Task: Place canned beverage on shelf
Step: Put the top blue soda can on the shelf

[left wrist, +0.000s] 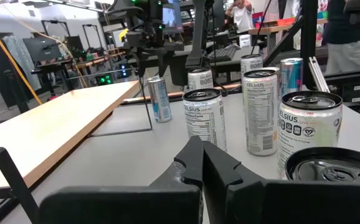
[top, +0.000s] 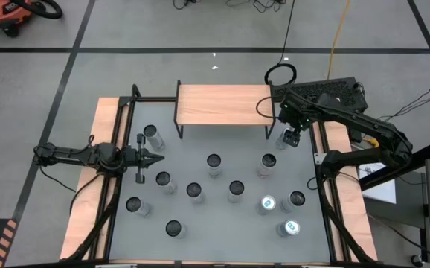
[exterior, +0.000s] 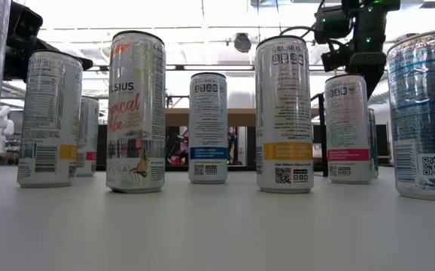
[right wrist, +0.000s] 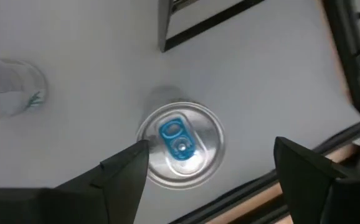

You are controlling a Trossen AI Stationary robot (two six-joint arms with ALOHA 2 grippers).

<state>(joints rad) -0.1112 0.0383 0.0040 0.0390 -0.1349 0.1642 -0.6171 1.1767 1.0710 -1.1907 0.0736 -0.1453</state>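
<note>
Now hovering, right gripper point(right wrist: 205, 171) with jaws spread wide above the upright silver blue-tabbed can point(right wrist: 181, 144) just beside the low wood-topped black-legged shelf's point(top: 222, 104) right leg, seemingly for a top-down grab; left gripper point(top: 155, 157) closed, waiting left of the shelf.

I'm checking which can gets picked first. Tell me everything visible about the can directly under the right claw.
The can is a slim silvery aluminium drink can with a blue pull tab on its unopened lid. It stands upright on the grey table, near the shelf's right front leg and apart from the other cans. The right claw hangs above it, open, a finger on either side of the lid; no contact shows. From the left wrist view its side shows blue and white print.
</note>
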